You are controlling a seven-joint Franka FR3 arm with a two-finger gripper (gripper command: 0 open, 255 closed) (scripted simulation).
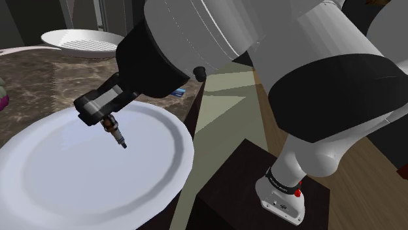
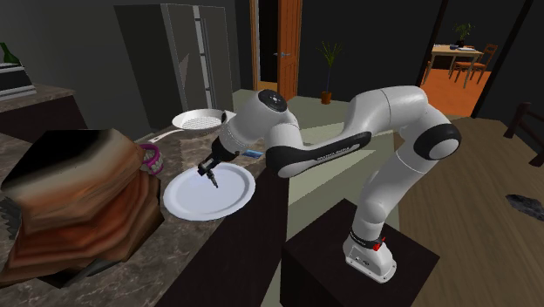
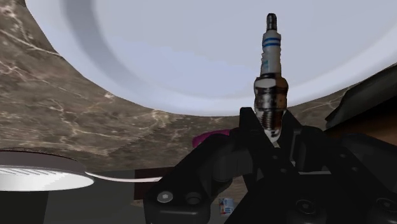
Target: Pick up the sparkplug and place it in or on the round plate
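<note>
The end effector point(image 3: 270, 127) clasps the sparkplug point(image 3: 272, 60) by its metal base — the white, blue-banded tip stands out against the white round plate point(image 3: 159, 57). The plate lies on a brown marbled tabletop point(image 3: 63, 114).

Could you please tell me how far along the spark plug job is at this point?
Done: the white-and-metal spark plug is off the brown marbled countertop, clasped in the black two-finger gripper. In hand: it hangs tip-down over the round white plate. Left: lower it and open the gripper to release it there.
</note>
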